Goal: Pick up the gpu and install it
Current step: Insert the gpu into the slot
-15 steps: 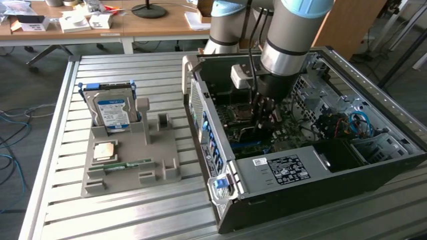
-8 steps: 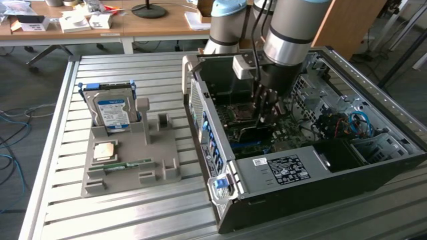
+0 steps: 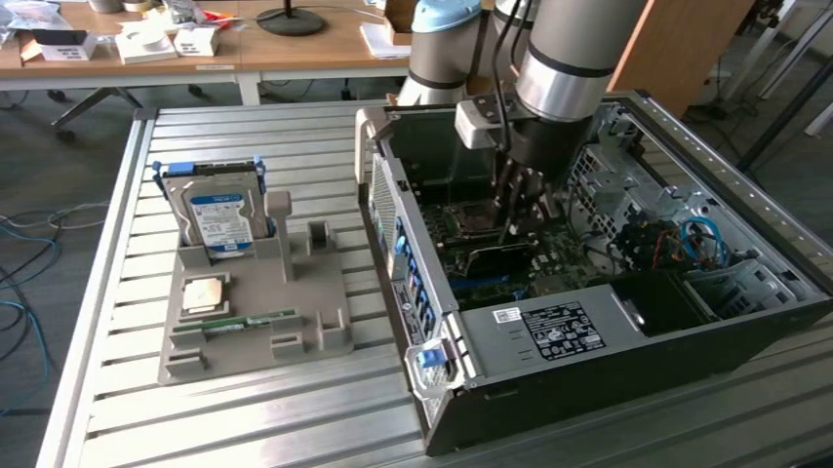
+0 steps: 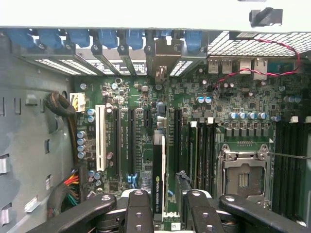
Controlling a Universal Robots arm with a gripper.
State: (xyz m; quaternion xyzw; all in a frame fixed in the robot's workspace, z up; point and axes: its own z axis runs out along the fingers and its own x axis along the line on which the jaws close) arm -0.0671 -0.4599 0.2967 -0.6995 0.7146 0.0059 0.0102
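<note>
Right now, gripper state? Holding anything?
Gripper: open, holding nothing; the gpu stands edge-on in its motherboard slot inside the computer case.

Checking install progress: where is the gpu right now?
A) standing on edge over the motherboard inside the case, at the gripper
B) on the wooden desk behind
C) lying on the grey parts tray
A: the gpu stands on edge in its motherboard slot, right at the gripper, inside the open case.

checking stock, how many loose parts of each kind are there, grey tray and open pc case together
hard drive: 1
square tan chip: 1
memory stick: 1
gpu: 1
total: 4
</note>
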